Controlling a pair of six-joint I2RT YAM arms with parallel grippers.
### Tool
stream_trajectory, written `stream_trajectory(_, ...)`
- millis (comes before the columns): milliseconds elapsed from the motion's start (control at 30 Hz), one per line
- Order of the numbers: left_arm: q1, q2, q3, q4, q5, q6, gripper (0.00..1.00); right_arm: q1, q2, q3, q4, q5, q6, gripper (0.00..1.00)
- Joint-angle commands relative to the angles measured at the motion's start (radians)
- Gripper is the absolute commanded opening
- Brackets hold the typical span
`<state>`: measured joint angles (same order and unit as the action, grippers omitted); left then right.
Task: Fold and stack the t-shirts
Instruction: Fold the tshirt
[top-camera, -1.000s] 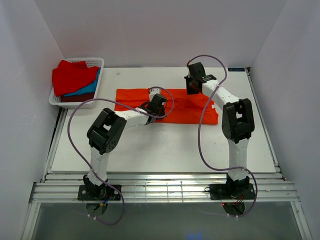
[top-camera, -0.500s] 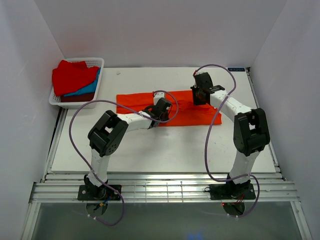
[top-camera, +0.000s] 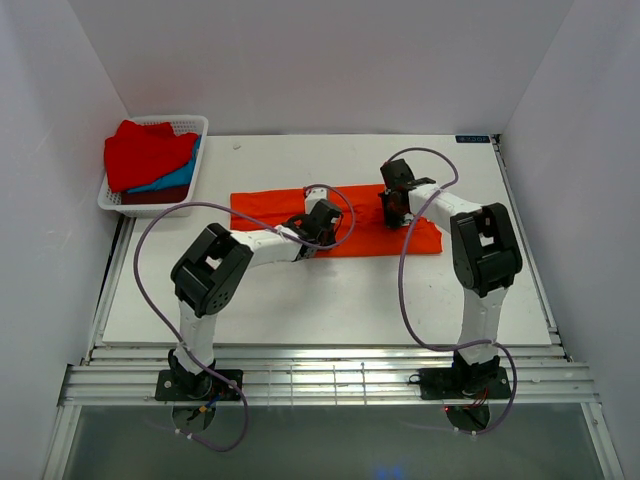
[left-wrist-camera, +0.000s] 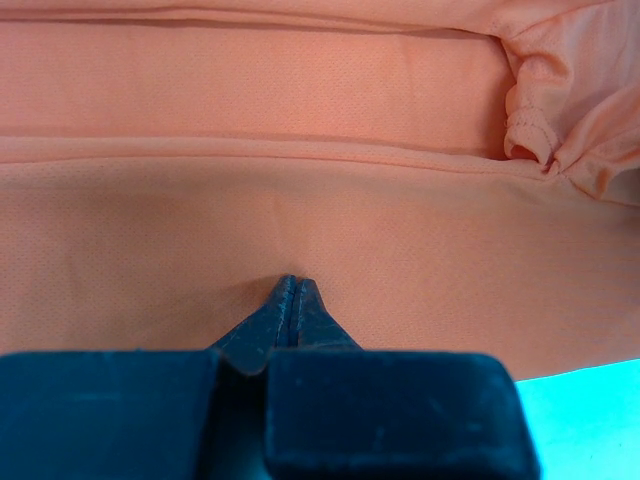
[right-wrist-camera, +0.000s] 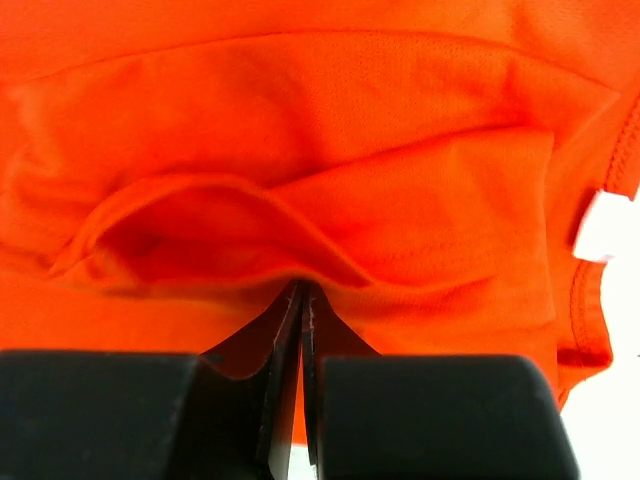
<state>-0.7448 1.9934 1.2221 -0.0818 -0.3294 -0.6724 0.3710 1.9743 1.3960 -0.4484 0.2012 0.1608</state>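
Note:
An orange-red t-shirt (top-camera: 270, 205) lies folded into a long strip across the middle of the table. My left gripper (top-camera: 325, 217) rests low on its centre. In the left wrist view its jaws (left-wrist-camera: 290, 282) are shut, tips pressed into the smooth top layer of the shirt (left-wrist-camera: 300, 100). My right gripper (top-camera: 392, 205) is over the strip's right part. There the right gripper (right-wrist-camera: 301, 287) is shut on a raised fold of the shirt (right-wrist-camera: 300, 110). More t-shirts, red (top-camera: 145, 150), blue (top-camera: 177, 179) and dark maroon (top-camera: 150, 196), are piled at the back left.
The pile sits in a white lattice basket (top-camera: 201, 160) at the table's back left corner. White walls close in the left, back and right sides. The white table (top-camera: 330, 300) shows between the shirt and the arm bases. A white label (right-wrist-camera: 605, 225) sticks out at the shirt's right edge.
My right gripper has come from the shirt's far edge toward the near side, bringing cloth with it, so the right part is now closer to the arm bases. My left gripper has shifted only slightly.

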Motion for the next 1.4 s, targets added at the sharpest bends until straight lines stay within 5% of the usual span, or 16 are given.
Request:
stream_trajectory(0, -0.008, -0.041, -0.042, -0.101, -0.01, 0.002, 0.0, 0.003, 0.029, 0.064, -0.019, 0.03, 0.022, 0.08)
stream_trajectory(733, -0.007, -0.068, -0.104, -0.095, -0.007, -0.013, 0.0, -0.012, 0.218, 0.428, -0.072, 0.135, -0.038, 0.08)
stream_trajectory(933, -0.024, -0.08, -0.035, -0.095, -0.011, 0.034, 0.0, -0.009, -0.087, 0.201, 0.026, 0.198, -0.02, 0.08)
stream_trajectory(1133, -0.109, -0.123, 0.066, -0.104, -0.045, 0.079, 0.0, 0.006, -0.345, -0.044, 0.057, 0.176, 0.016, 0.26)
stream_trajectory(1267, -0.189, -0.179, 0.091, -0.125, -0.088, 0.076, 0.0, 0.02, -0.368, -0.123, 0.02, 0.159, 0.043, 0.29)
stream_trajectory(1367, -0.222, -0.234, 0.071, -0.171, -0.169, 0.06, 0.0, 0.022, -0.333, -0.163, 0.013, 0.132, 0.068, 0.19)
